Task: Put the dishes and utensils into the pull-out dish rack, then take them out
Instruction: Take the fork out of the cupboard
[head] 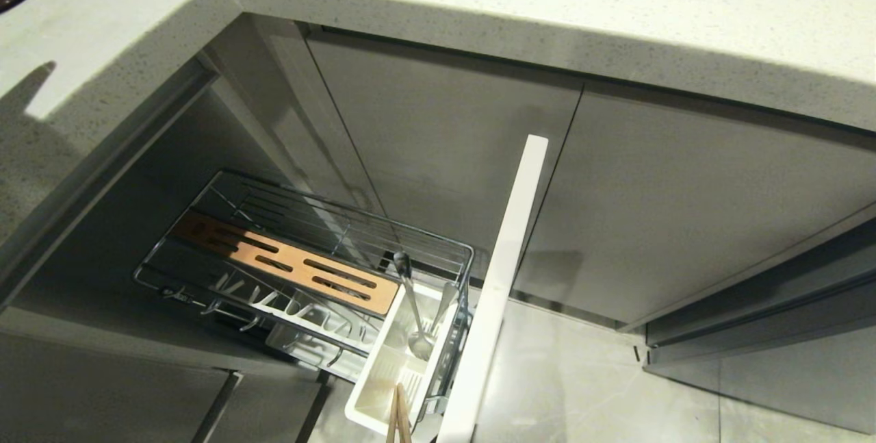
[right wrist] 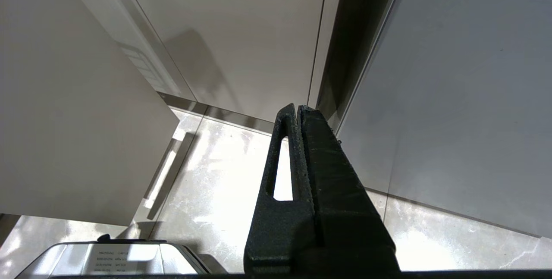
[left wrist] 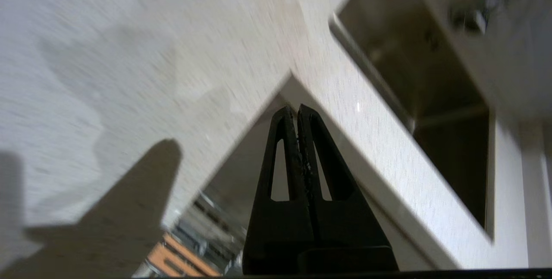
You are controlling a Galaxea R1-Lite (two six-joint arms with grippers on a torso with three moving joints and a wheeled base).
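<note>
The pull-out dish rack [head: 301, 251], a chrome wire basket fixed to a pale drawer front [head: 503, 279], stands pulled out below the counter edge. Its slotted wooden strip [head: 284, 263] holds no plate. In the white caddy [head: 400, 361] at the drawer-front end, a silver spoon [head: 413, 306] leans handle-up; 2 wooden chopsticks [head: 399, 419] stand at its near corner.

One wire dish rack [head: 301, 251] pulled out, carrying one wooden slotted strip [head: 284, 261] and one white cutlery caddy [head: 390, 368]. In the caddy: two metal utensils [head: 419, 320], handles up, and one pair of chopsticks [head: 399, 419]. One counter [head: 479, 11] overhead. Two grippers, left [left wrist: 297, 113] and right [right wrist: 298, 111].
</note>
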